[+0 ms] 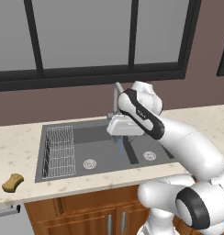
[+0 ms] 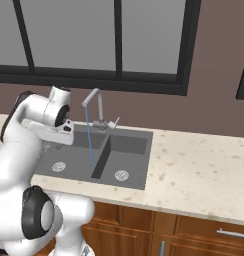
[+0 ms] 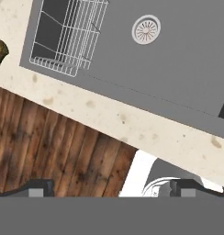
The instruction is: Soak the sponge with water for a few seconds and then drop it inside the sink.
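A speckled beige counter [image 1: 22, 140] is carrying the dark grey sink [image 1: 86, 137] set into it, while the yellow-brown sponge [image 1: 13, 182] is lying directly on the stone near its front edge, well left of the sink.

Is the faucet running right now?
On. A thin blue stream of water falls from the faucet spout into the sink.

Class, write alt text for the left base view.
A white robot arm reaches over a dark double sink where water runs from the faucet. A yellow-brown sponge lies on the counter at far left.
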